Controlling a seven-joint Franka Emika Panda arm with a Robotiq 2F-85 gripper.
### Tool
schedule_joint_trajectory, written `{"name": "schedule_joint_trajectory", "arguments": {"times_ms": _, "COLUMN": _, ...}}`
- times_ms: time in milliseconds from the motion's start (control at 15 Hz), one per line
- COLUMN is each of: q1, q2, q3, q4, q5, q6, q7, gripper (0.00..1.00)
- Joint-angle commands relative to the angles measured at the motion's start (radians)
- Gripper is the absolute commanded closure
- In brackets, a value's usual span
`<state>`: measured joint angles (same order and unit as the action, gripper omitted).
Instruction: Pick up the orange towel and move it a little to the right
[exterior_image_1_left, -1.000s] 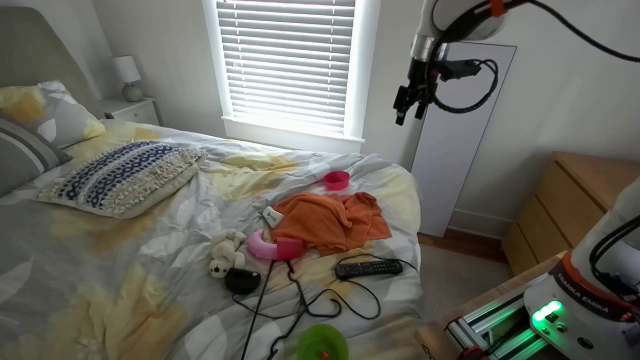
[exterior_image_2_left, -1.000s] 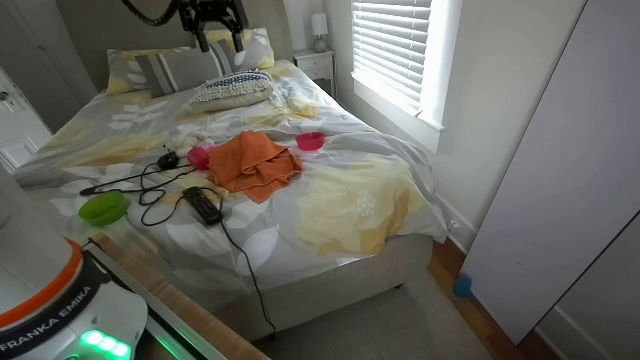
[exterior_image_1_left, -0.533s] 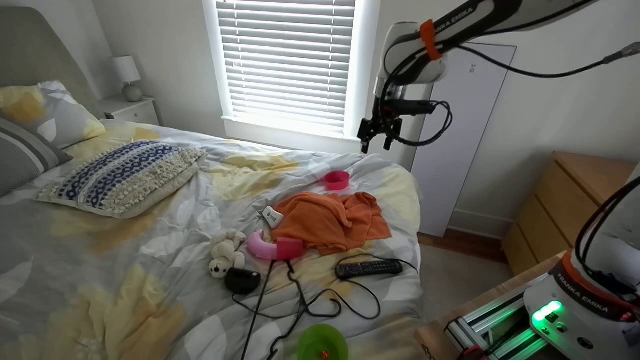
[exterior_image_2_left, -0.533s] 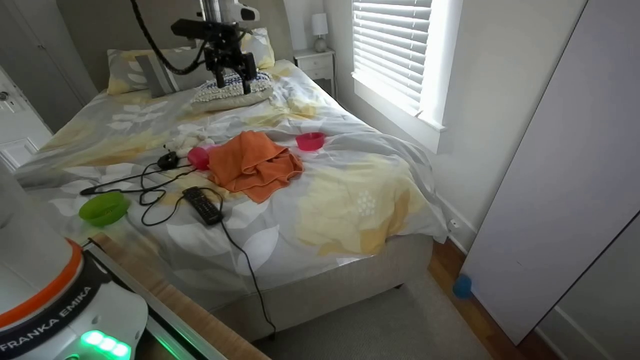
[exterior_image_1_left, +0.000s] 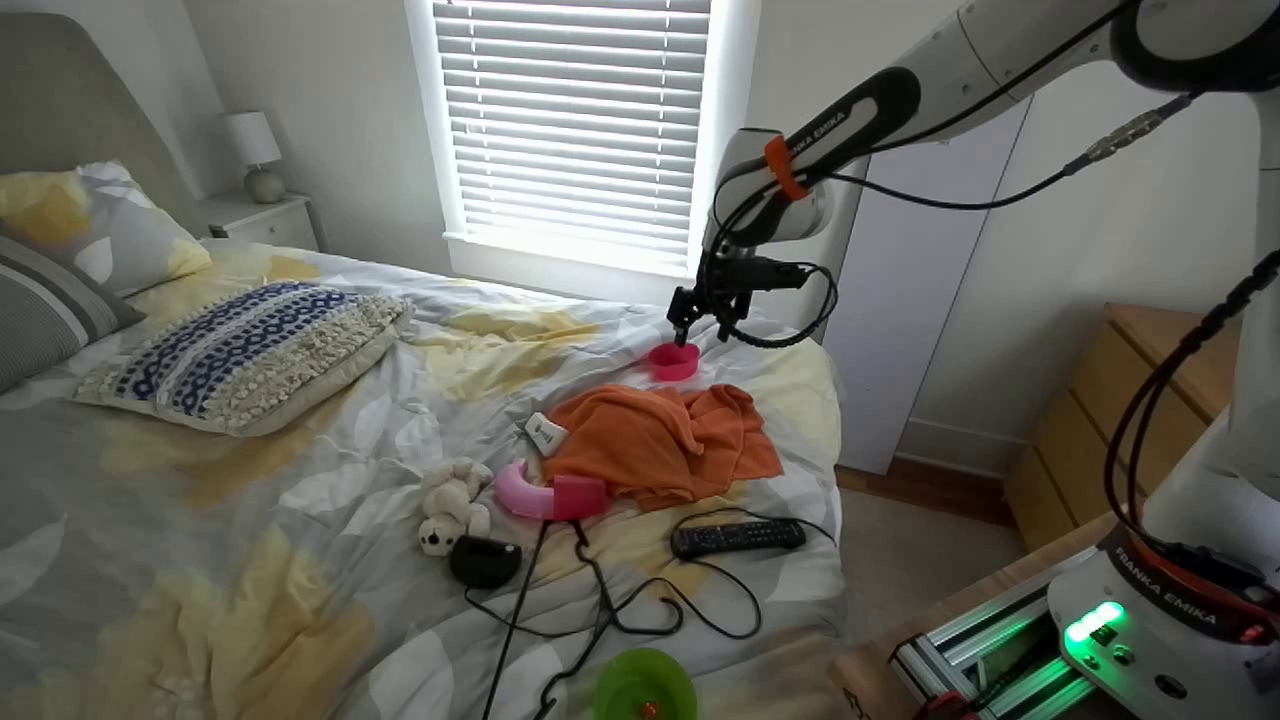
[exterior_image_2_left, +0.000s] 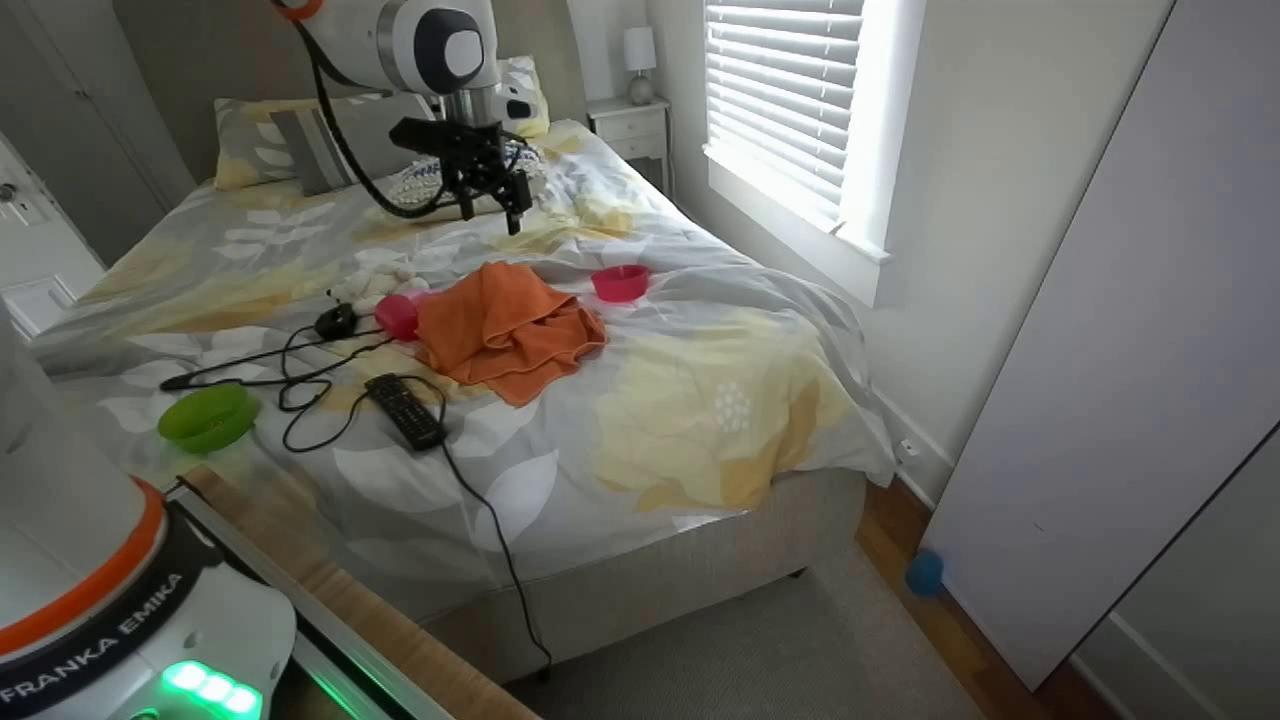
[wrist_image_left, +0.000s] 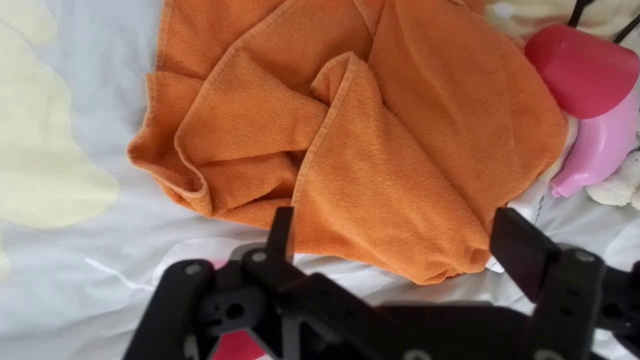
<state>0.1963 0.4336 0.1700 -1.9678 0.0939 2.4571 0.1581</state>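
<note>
One black two-fingered claw (wrist_image_left: 392, 215), its jaws spread wide, points downward from one bent white arm (exterior_image_1_left: 945, 80) above one floral grey-and-yellow bed (exterior_image_2_left: 760, 400), where one crumpled orange cloth towel (wrist_image_left: 380, 150) lies between one oblong black remote control (exterior_image_1_left: 738, 538) and one small round pink bowl (exterior_image_2_left: 620, 290).

Daylight is coming through the white slatted window blind (exterior_image_1_left: 570, 130), glaring at twelve o'clock in an exterior view, while the pale grey wall (exterior_image_1_left: 335, 110) at ten o'clock is looking dim. Small green lamps (exterior_image_1_left: 1095, 622) are glowing at four o'clock. In the wrist view, soft shadows are filling the folded orange cloth towel (wrist_image_left: 350, 145); the black end effector (wrist_image_left: 392, 220) is blurring at six o'clock.
</note>
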Motion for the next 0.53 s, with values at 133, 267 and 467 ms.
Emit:
{"name": "schedule_joint_trajectory", "arguments": {"times_ms": 133, "q1": 0.006, "q2": -0.001, "q3": -0.006, "q4": 0.01, "q5": 0.004, "q6": -0.003, "q7": -0.003, "gripper": 0.0}}
{"name": "schedule_joint_trajectory", "arguments": {"times_ms": 267, "q1": 0.006, "q2": -0.001, "q3": -0.006, "q4": 0.01, "q5": 0.004, "q6": -0.003, "q7": -0.003, "gripper": 0.0}}
{"name": "schedule_joint_trajectory", "arguments": {"times_ms": 467, "q1": -0.058, "q2": 0.088, "q3": 0.033, "q4": 0.063, "q5": 0.092, "q6": 0.029, "q7": -0.118, "gripper": 0.0}}
